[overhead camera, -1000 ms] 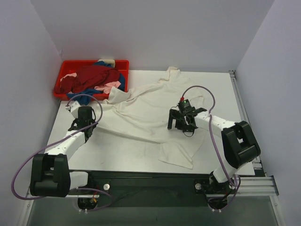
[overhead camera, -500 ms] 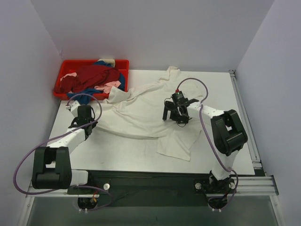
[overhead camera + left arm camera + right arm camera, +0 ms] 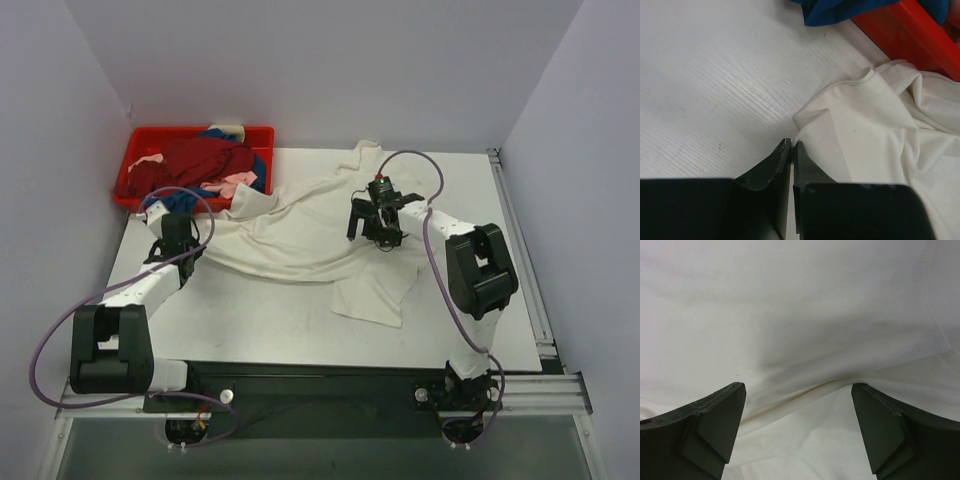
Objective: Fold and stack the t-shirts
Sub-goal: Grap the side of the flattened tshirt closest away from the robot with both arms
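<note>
Limp, light cream-white t-shirt (image 3: 300, 240) lies sprawled between both grippers.
Left gripper (image 3: 791, 146) is pressed together at its hem corner, pinch unclear; right gripper (image 3: 799, 390) is spread just above a wrinkle. Likely best gripped by the hems; it will sag.

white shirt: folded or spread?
Spread, not folded. The white shirt lies rumpled and sprawled across the table, with no neat fold.

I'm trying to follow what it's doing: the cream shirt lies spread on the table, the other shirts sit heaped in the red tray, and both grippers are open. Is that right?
Not quite. The left wrist view shows the left gripper shut, pinching the edge of the cream shirt; only the right gripper is open. The cream shirt does lie on the table, and the other shirts are in the red tray.
</note>
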You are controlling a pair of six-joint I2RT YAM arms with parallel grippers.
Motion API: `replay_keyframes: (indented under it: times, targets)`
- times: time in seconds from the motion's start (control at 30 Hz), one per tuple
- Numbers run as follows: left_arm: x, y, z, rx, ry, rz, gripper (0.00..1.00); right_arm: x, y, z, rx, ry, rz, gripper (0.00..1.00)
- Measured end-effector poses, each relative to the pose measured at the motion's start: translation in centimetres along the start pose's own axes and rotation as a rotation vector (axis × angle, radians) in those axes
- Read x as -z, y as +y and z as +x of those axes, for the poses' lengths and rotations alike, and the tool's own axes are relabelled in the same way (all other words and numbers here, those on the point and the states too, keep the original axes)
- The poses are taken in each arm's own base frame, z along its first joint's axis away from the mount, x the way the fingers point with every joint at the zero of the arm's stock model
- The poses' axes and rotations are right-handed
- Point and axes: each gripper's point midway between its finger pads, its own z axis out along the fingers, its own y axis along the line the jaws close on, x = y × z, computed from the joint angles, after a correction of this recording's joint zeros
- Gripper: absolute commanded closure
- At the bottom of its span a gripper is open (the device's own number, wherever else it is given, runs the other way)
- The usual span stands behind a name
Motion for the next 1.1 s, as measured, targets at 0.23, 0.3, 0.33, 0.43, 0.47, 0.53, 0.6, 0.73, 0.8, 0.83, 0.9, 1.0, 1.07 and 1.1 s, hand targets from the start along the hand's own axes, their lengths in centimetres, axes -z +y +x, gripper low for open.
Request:
replay_keyframes:
  times: [0.23, 0.3, 0.33, 0.43, 0.47, 0.53, 0.6, 0.73, 0.8, 0.83, 0.9, 1.0, 1.07, 1.1]
  targets:
    - [0.6, -0.4, -0.3, 0.011, -0.016, 0.039, 1.00, 5.5, -0.5, 2.3, 0.054, -0.055, 0.013, 0.09]
    - [0.9, -0.5, -0.3, 0.013, -0.017, 0.050, 1.00, 7.4, -1.0, 4.5, 0.073, -0.060, 0.030, 0.10]
    - [1.0, -0.5, -0.2, 0.015, -0.017, 0.057, 1.00, 8.4, -0.7, 5.1, 0.080, -0.074, 0.020, 0.10]
    - [1.3, -0.7, -0.2, 0.019, -0.018, 0.077, 1.00, 9.2, -1.9, 9.2, 0.090, -0.045, 0.048, 0.12]
    - [1.3, -0.8, -0.3, 0.020, -0.019, 0.082, 1.00, 9.2, -2.7, 10.7, 0.092, -0.026, 0.070, 0.13]
    - [1.3, -1.1, -0.4, 0.023, -0.021, 0.096, 1.00, 9.2, -4.6, 13.8, 0.088, 0.022, 0.122, 0.16]
    - [1.3, -1.2, -0.3, 0.025, -0.021, 0.107, 1.00, 9.4, -6.5, 16.6, 0.083, 0.067, 0.172, 0.21]
    - [1.4, -1.3, 0.0, 0.024, -0.015, 0.116, 1.00, 10.4, -8.0, 17.8, 0.040, 0.056, 0.206, 0.26]
    - [1.4, -1.4, 0.0, 0.025, -0.013, 0.121, 1.00, 10.8, -8.1, 17.7, 0.017, 0.034, 0.205, 0.31]
    - [1.4, -1.4, 0.0, 0.025, -0.013, 0.122, 1.00, 10.9, -8.2, 17.7, 0.008, 0.027, 0.205, 0.34]
    - [1.4, -1.5, 0.0, 0.025, -0.013, 0.125, 1.00, 10.9, -8.5, 17.9, -0.006, 0.022, 0.215, 0.40]
    - [1.5, -1.5, -0.1, 0.027, -0.015, 0.129, 1.00, 10.7, -9.1, 18.5, -0.015, 0.033, 0.234, 0.46]
    - [1.6, -1.4, 0.0, 0.026, -0.014, 0.128, 1.00, 10.5, -9.3, 18.8, -0.020, 0.040, 0.240, 0.51]
    - [1.6, -1.4, 0.1, 0.026, -0.014, 0.128, 1.00, 10.4, -9.3, 18.9, -0.023, 0.039, 0.238, 0.52]
